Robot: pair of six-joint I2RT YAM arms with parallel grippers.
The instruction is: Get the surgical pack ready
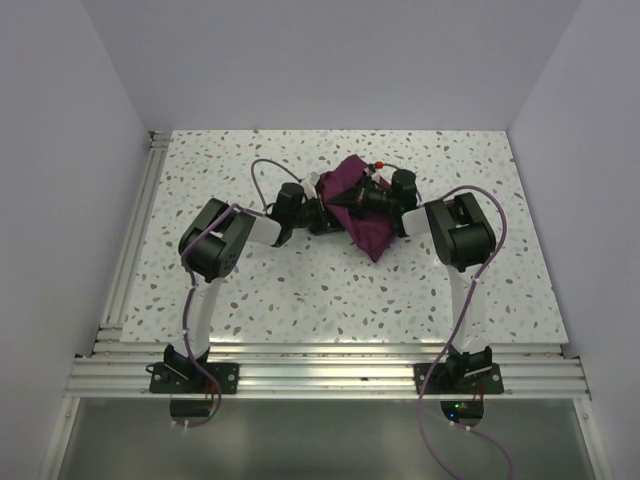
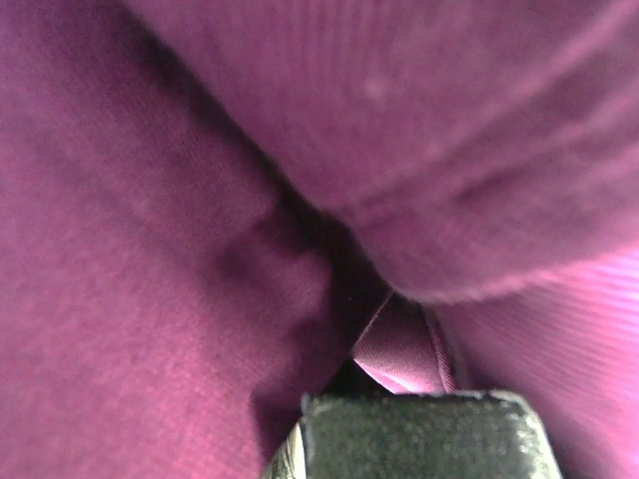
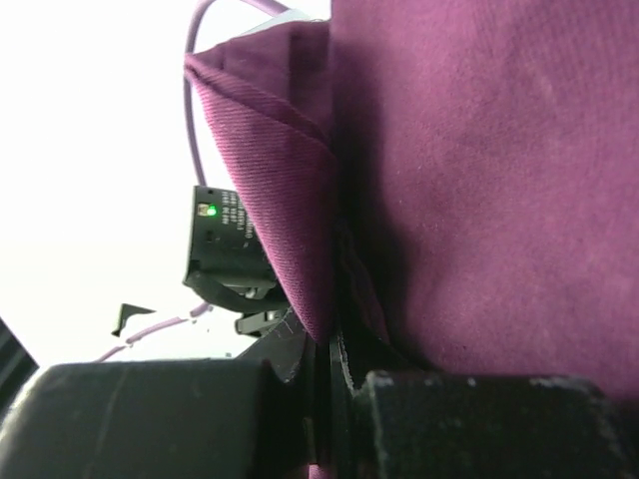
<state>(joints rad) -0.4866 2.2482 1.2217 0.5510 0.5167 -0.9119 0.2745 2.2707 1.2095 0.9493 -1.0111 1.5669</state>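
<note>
1. The surgical pack is a deep purple-maroon cloth bundle on the far middle of the speckled worktop, between the two arms; its cloth is bunched into raised folds, with one corner pointing toward the near edge.
2. The right fingers are clenched on the pack; in the right wrist view a folded edge of cloth runs down into the narrow slit between them.
3. The left fingers are clenched as well, at the pack's left side; cloth fills the left wrist view and a small fold sits tight against the fingertip, so they appear to grasp the pack.
4. Both arms reach in from the near edge with elbows bent outward; their wrists nearly meet at the pack.
5. Past the fold in the right wrist view sits a black module with a green light; a purple cable loops above the left arm.
6. Aluminium rails along the near edge carry both bases.
</note>
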